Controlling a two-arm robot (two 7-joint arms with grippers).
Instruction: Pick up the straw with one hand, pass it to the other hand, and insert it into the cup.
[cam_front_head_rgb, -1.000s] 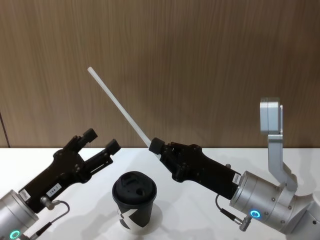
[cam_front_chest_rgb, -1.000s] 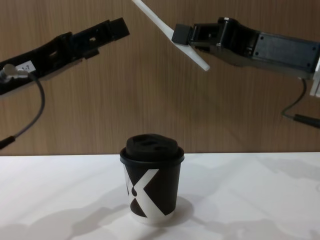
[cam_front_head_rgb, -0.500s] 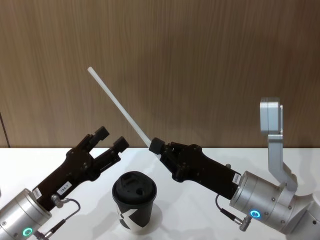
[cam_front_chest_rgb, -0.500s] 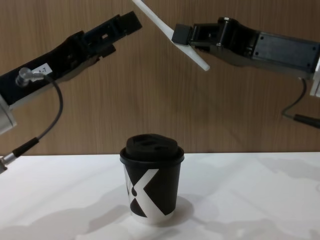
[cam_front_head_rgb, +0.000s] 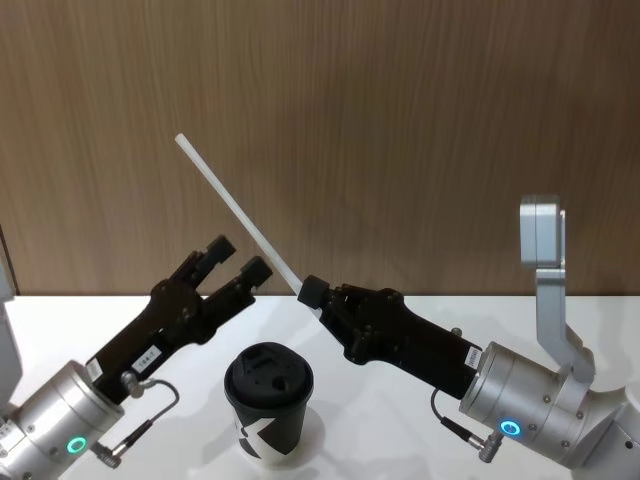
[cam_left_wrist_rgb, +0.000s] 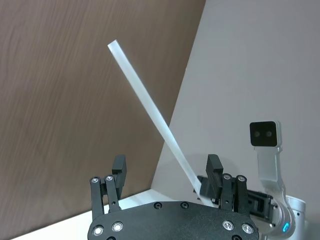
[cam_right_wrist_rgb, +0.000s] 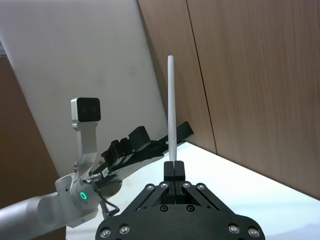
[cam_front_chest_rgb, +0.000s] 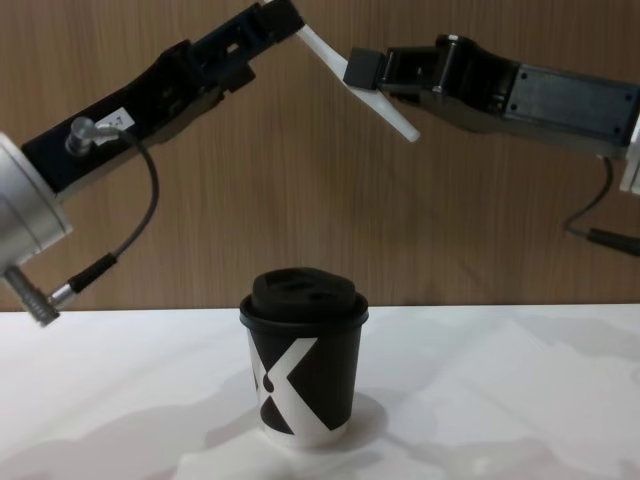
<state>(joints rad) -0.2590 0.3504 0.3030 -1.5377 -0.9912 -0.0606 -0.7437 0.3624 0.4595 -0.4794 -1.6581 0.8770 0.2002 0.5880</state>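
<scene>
L gripper (cam_front_head_rgb: 239, 257) risen — straw (cam_front_head_rgb: 225, 197) beyond jaws.

White straw (cam_front_head_rgb: 238, 213), black cup (cam_front_head_rgb: 268, 405) with white X mark, brown woodgrain wall (cam_front_head_rgb: 420, 120)

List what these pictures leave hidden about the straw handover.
- Chest view: upper end of the straw, behind the left gripper or past the top edge.
- Right wrist view: the straw's lower end, behind the right gripper.
- Head view: any opening in the lid of the cup, black on black.
</scene>
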